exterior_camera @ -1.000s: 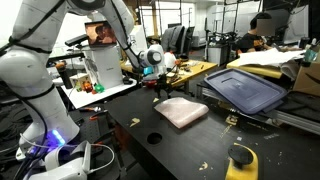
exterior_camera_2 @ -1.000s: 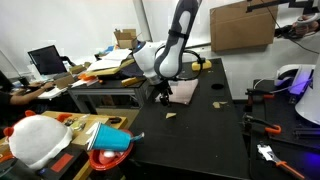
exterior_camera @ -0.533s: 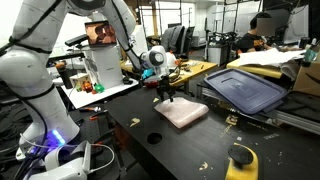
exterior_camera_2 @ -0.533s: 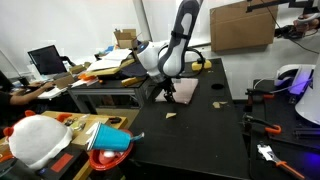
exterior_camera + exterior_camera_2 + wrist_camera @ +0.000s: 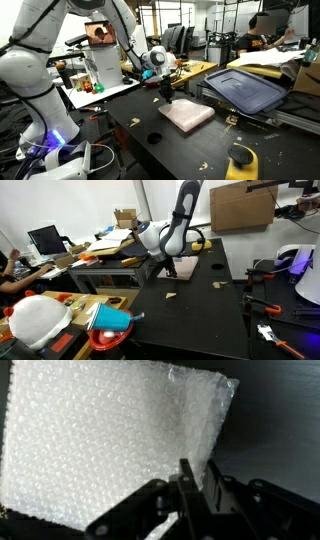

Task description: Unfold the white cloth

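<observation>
The white cloth (image 5: 187, 117) lies folded in a flat square on the black table (image 5: 180, 155), also seen in an exterior view (image 5: 183, 271). In the wrist view it fills the upper left as a bubbly white sheet (image 5: 100, 440). My gripper (image 5: 166, 97) points down at the cloth's edge nearest the arm, and shows in an exterior view (image 5: 168, 273) too. The wrist view has the gripper (image 5: 198, 475) with its two dark fingers drawn close together, pinching the cloth's right-hand edge between them.
A blue bin lid (image 5: 245, 90) leans beyond the cloth. A yellow object (image 5: 243, 157) and a small black disc (image 5: 154, 138) rest on the table. Side benches hold a red bowl (image 5: 110, 325), a white dome (image 5: 38, 320) and hand tools (image 5: 265, 305).
The gripper has moved sideways to the cloth's edge and its jaws have gone from wide open to nearly together. The cloth has shifted slightly away from the arm.
</observation>
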Controlling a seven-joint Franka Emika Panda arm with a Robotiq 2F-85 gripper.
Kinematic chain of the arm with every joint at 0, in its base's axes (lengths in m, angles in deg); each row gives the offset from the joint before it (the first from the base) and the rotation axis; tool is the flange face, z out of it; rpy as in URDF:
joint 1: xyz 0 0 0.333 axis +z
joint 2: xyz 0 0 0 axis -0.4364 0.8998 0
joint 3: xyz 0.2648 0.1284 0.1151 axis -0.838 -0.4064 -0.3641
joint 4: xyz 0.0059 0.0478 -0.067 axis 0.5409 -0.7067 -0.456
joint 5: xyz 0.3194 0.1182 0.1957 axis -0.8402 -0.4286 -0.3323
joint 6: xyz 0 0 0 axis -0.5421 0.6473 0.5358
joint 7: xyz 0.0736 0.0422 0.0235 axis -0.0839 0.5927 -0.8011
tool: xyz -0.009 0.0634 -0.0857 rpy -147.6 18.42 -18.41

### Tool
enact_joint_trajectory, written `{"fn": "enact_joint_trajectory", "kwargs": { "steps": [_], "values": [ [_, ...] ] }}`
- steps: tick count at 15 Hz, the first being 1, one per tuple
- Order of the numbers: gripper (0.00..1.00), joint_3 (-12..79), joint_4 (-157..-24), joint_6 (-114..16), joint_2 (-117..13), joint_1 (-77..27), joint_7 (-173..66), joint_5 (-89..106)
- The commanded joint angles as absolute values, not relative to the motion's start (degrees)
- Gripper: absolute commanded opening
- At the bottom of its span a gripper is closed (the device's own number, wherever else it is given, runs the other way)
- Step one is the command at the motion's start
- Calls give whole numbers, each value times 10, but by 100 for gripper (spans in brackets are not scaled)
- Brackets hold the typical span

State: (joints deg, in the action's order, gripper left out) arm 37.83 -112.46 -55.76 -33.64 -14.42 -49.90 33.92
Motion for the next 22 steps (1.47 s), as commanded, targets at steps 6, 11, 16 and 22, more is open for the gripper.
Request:
{"fn": "enact_joint_trajectory", "kwargs": {
  "steps": [6, 11, 16, 22],
  "values": [
    [0, 357, -1154, -560, -395, -125, -493, 344],
    [0, 287, -1173, -561, -432, -129, -516, 298],
    [0, 223, -1187, -537, -474, -140, -552, 204],
    [0, 234, -1170, -419, -530, -176, -571, 122]
  ]
}}
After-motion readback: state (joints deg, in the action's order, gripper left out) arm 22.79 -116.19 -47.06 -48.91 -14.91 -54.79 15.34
